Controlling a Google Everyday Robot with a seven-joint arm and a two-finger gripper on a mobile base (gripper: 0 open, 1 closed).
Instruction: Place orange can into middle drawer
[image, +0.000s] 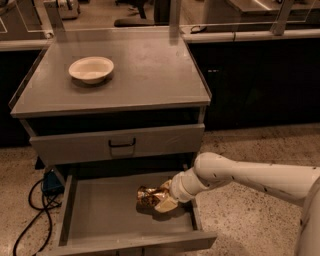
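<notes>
Camera view | gripper (165, 200) inside middle drawer (100, 215), toward its right wall | fingers clenched around orange can (148, 196)

Middle drawer (100, 215), open at lower centre: left half of floor free. Right half taken by orange can (149, 196) and gripper (165, 201) at its right. Handled drawer front (75, 147) closing off above rear edge.

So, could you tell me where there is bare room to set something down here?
In the wide grey metal drawer, the floor's left half, from its left wall to the crinkly gold-orange can, is bare. Its right side is crowded: the gripper sits at the can. On the grey cabinet top, everything right of the white round bowl is free.
</notes>
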